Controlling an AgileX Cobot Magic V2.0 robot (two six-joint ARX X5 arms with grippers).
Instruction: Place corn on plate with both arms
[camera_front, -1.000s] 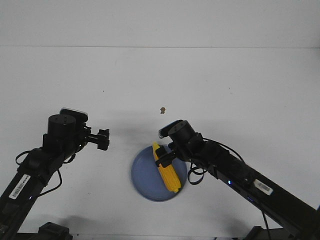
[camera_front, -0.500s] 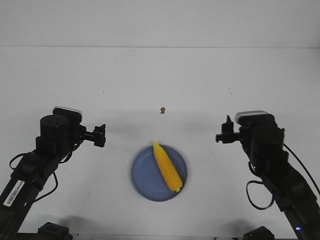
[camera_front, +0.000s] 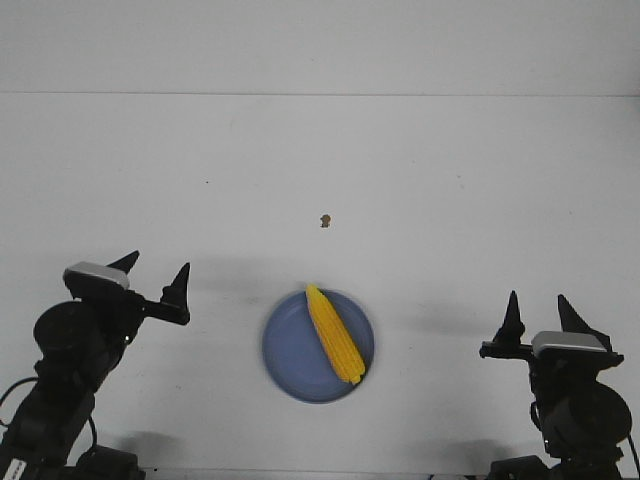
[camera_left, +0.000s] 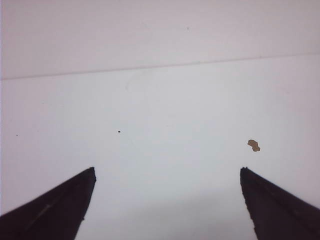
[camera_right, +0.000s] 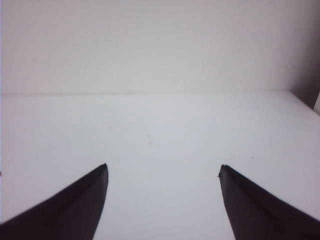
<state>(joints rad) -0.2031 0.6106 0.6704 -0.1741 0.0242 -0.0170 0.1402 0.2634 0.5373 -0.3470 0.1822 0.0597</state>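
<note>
The yellow corn (camera_front: 334, 334) lies diagonally on the blue-lavender plate (camera_front: 288, 365) at the front middle of the table in the front view. My left gripper (camera_front: 155, 270) is open and empty at the front left, well apart from the plate. My right gripper (camera_front: 537, 308) is open and empty at the front right, also apart from the plate. In the left wrist view my gripper (camera_left: 167, 170) has its jaws wide apart over bare table. In the right wrist view my gripper (camera_right: 163, 166) is likewise spread and empty. Corn and plate are out of both wrist views.
A small brown speck (camera_front: 325, 220) lies on the white table behind the plate; it also shows in the left wrist view (camera_left: 254, 145). A tiny dark dot (camera_left: 119, 132) marks the table. The table's far edge (camera_front: 320, 95) meets a white wall.
The right gripper let go of the corn on the plate and drew back to the front right. Both arms pulled back toward the front corners, their grippers now open and pointing forward.
</note>
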